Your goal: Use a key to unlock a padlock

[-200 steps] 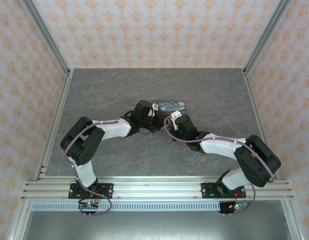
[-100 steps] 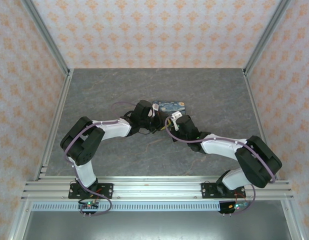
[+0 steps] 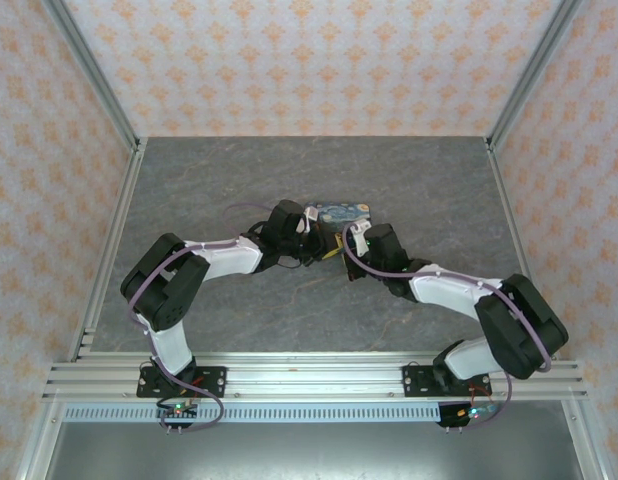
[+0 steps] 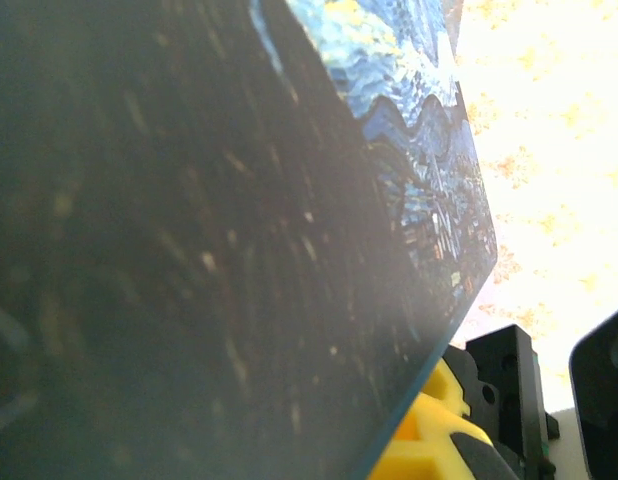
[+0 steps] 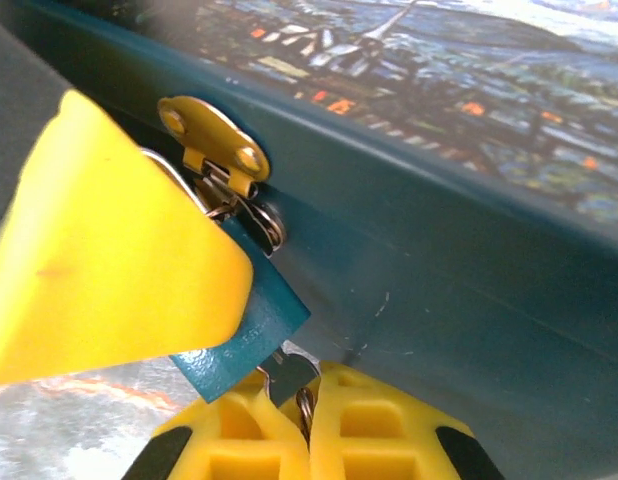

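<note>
A grey table [image 3: 209,180] holds a dark blue printed tin [image 3: 338,212] just toward 12 o'clock of its middle. The left arm [image 3: 224,258] reaches in from 7 o'clock and the right arm [image 3: 449,290] from 5 o'clock, meeting at the tin's near wall. In the right wrist view a brass hasp [image 5: 211,140] sits on that wall, and a teal padlock [image 5: 251,335] hangs from it toward 5 o'clock. The left gripper [image 3: 317,248] has its jaws together, one yellow finger [image 5: 109,260] lying over the padlock from 9 o'clock; whether it pinches the padlock I cannot tell. The right gripper [image 5: 303,396] is clamped on the key [image 5: 286,368], which sticks out of the padlock's 6 o'clock end.
</note>
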Robot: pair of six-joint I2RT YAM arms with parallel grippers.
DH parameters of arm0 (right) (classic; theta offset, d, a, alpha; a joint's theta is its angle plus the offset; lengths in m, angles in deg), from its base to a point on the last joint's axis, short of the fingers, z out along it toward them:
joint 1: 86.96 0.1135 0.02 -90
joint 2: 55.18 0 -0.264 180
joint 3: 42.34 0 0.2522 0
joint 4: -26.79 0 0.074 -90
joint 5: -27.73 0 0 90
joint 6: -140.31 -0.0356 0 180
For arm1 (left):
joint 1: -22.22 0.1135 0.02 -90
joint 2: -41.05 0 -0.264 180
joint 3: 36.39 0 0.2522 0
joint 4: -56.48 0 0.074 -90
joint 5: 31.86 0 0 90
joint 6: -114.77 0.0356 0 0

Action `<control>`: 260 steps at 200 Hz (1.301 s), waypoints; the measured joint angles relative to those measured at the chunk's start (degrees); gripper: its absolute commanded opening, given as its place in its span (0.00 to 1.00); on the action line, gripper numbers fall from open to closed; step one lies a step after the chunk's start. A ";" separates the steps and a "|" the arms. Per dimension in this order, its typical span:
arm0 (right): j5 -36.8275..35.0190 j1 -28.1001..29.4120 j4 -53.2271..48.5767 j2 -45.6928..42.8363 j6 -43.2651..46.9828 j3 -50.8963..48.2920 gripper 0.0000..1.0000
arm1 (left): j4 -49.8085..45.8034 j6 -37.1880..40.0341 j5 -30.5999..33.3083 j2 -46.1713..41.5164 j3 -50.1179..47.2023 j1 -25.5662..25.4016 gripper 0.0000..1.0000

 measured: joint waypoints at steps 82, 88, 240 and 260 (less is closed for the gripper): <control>4.13 -4.33 -0.37 -7.21 -10.14 -2.86 0.50 | -2.10 0.17 0.74 0.57 -1.57 0.70 0.00; 4.11 -4.61 -0.09 -8.28 -11.08 -3.54 0.51 | -2.34 0.28 0.87 0.85 -1.64 0.70 0.00; 7.10 -5.22 11.82 -8.26 -37.20 -12.55 0.56 | -4.07 2.95 6.62 -6.40 -8.70 -0.76 0.83; 7.21 -4.94 13.46 -6.84 -38.16 -12.57 0.56 | -7.30 4.13 8.74 -10.86 -8.57 -0.76 0.90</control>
